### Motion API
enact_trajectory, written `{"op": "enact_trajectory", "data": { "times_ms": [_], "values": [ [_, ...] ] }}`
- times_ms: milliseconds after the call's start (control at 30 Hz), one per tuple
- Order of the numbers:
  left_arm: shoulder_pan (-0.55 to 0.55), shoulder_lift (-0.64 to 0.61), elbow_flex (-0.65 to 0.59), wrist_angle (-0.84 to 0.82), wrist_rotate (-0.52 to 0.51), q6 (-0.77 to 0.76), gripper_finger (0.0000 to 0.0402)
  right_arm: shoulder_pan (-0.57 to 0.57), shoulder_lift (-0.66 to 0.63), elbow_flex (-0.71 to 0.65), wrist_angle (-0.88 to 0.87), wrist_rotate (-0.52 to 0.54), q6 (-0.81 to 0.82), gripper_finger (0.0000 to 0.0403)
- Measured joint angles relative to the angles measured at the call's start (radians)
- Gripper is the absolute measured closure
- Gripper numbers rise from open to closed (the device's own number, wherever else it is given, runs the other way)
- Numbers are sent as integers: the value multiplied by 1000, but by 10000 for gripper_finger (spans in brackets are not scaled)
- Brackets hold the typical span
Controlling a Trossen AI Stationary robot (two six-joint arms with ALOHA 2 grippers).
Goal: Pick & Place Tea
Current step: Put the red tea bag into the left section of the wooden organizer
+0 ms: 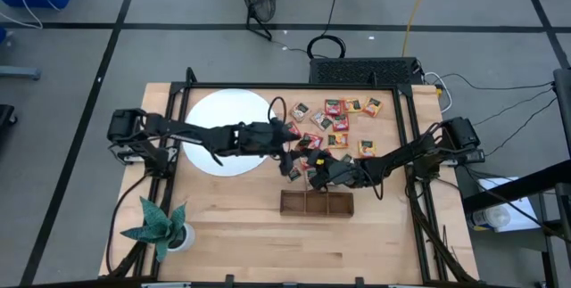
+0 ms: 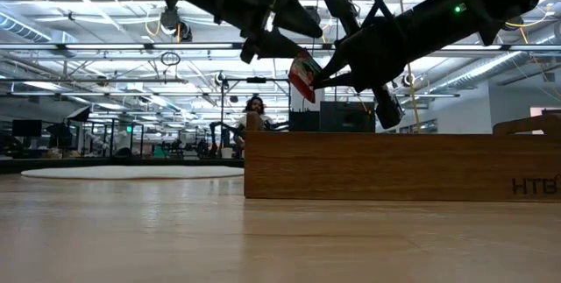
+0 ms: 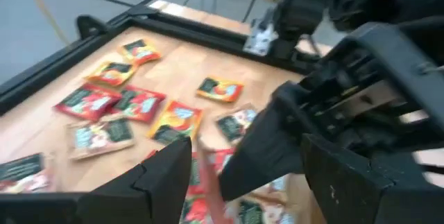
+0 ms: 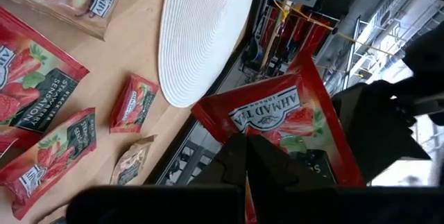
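Overhead, both arms are meeting mid-table, sachets (image 1: pixel 343 120) lying scattered at one o'clock from the wooden tray (image 1: pixel 316 202); low across the table, the right gripper (image 2: pixel 321 80) is pinching a red sachet (image 2: pixel 304 74) above the tray, the left gripper (image 2: pixel 294 27) standing spread at eleven o'clock; right wrist view: white disc (image 4: pixel 201 33) beyond
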Motion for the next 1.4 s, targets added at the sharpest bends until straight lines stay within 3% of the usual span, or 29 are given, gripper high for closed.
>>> {"op": "enact_trajectory", "data": {
  "times_ms": [333,433,567,733,867,933,1033,1167,1300,1400],
  "values": [
    [63,0,0,-76,-16,-106,131,1,0,0,0,-1,0,403],
    [74,0,0,-72,-14,-106,150,1,0,0,0,-2,10,403],
    [85,0,0,-57,51,-106,220,1,0,0,0,-5,25,403],
    [86,0,0,-56,141,-55,367,1,0,0,-1,-48,54,403],
    [83,0,0,-51,190,-7,395,1,0,0,-1,-77,115,403],
    [79,-7,0,-51,180,22,397,1,0,0,-1,-77,219,403],
    [66,-57,-1,-46,91,110,398,1,-1,0,2,-63,513,403],
    [37,-136,0,-52,34,282,399,1,-4,0,-12,28,827,398],
    [-13,-197,-34,-30,55,411,400,5,-67,-42,-18,115,947,381],
    [-46,-215,-137,73,94,470,400,1,-178,-100,6,134,1013,370]
  ]
}}
